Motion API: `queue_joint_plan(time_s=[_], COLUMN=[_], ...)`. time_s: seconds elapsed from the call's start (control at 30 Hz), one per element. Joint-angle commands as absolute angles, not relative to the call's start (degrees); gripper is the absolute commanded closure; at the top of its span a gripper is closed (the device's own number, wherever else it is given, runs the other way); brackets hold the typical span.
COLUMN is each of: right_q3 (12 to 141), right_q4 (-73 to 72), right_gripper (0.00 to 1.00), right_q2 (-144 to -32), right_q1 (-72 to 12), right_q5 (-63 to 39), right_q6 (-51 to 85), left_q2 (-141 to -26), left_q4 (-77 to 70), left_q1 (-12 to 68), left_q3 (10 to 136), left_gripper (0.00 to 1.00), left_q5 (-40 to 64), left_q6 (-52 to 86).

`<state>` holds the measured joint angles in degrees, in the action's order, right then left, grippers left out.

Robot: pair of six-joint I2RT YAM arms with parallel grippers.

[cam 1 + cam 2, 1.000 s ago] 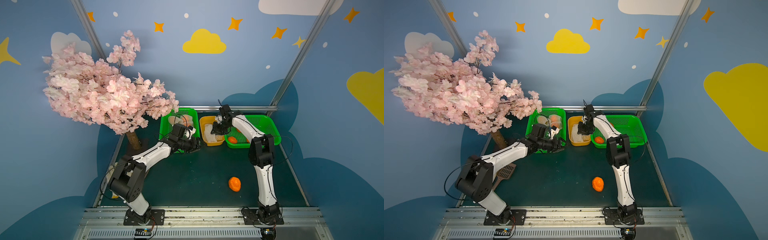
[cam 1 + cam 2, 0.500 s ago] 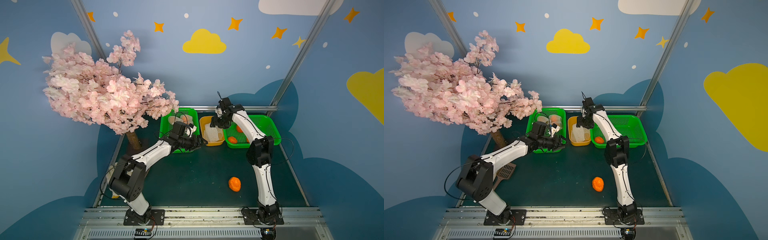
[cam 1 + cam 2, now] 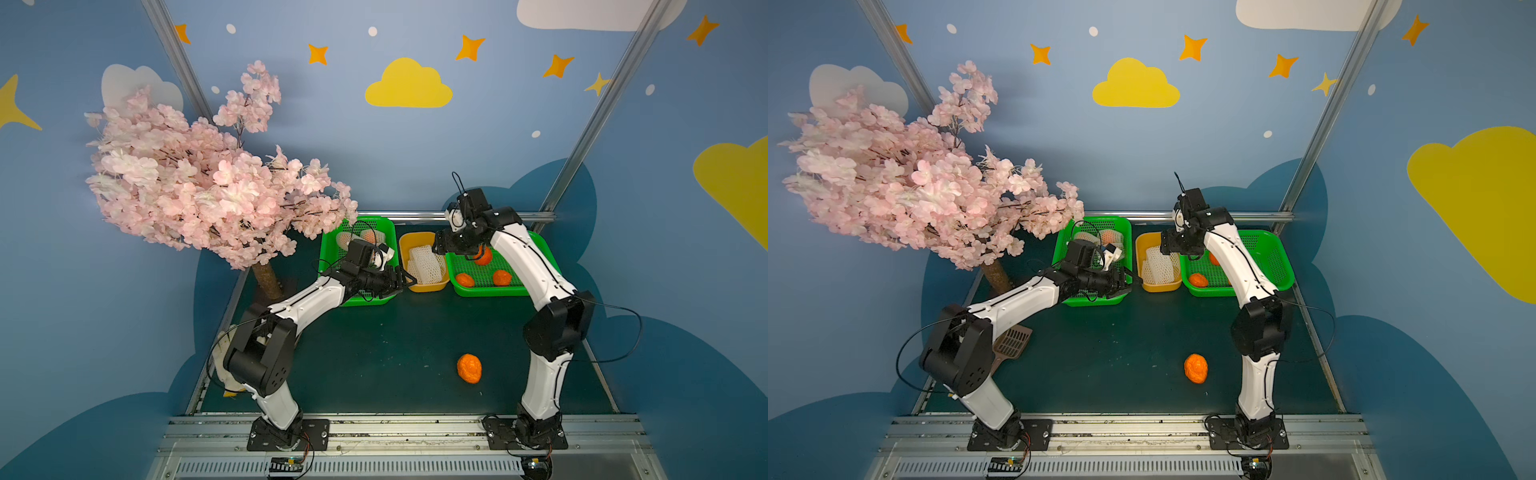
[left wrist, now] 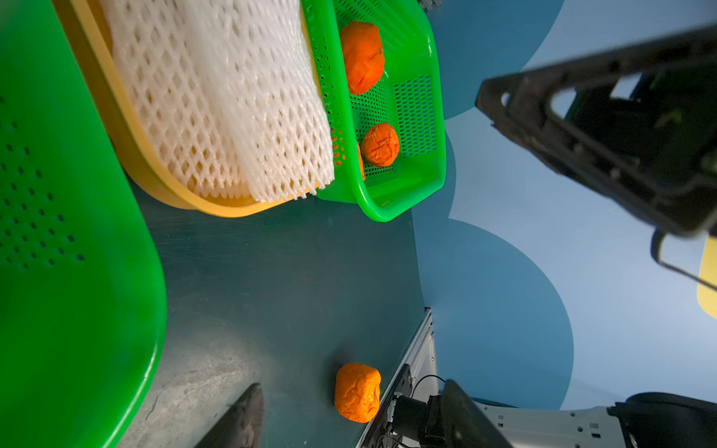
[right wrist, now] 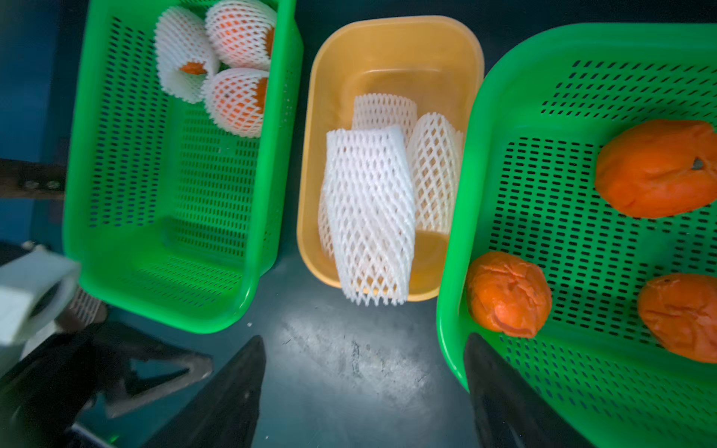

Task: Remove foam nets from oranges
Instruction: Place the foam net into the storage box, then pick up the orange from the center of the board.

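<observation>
Three oranges (image 5: 263, 94) in foam nets (image 5: 182, 50) sit in the left basket (image 5: 116, 271). The left gripper (image 3: 401, 283) just beside it is spread wide, holding nothing. Loose nets (image 5: 368, 213) fill the yellow tub (image 5: 388, 38). The right gripper (image 5: 364, 343) above its edge gapes empty. Bare oranges (image 5: 508, 294) rest in the right basket (image 5: 582, 42).

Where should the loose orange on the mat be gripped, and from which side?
Probably across its narrower middle, coming straight down from above. The loose orange lies alone on the bare mat and is slightly oblong, so both flanks are free.
</observation>
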<state>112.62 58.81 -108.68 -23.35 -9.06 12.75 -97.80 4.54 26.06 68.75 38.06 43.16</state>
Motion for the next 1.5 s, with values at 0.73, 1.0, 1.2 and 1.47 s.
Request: queue_joint_plan(time_s=[0.73, 1.0, 1.2, 1.47], right_q3=[54.1, 51.8, 51.8, 52.4], right_q4=[64.9, 63.4, 63.6, 59.8], right_gripper=[0.19, 0.19, 0.19, 0.20], right_q2=[-80.8, -82.0, -82.9, -87.9], right_q1=[-29.1, -32.3, -34.4, -34.6], right_q5=[-17.1, -13.8, -9.6, -6.4], right_q6=[22.3, 24.5, 26.5, 26.8], left_q2=[-85.6, -80.5, -79.1, -78.0], left_q4=[15.8, 14.9, 16.8, 17.6], left_q1=[25.8, 25.7, 25.5, 24.8], left_q3=[73.9, 72.0, 71.4, 70.8], left_gripper=[0.25, 0.20, 0.20, 0.21], left_q5=[27.8, 23.2, 22.2, 22.4], left_q6=[27.8, 24.8, 24.0, 23.8])
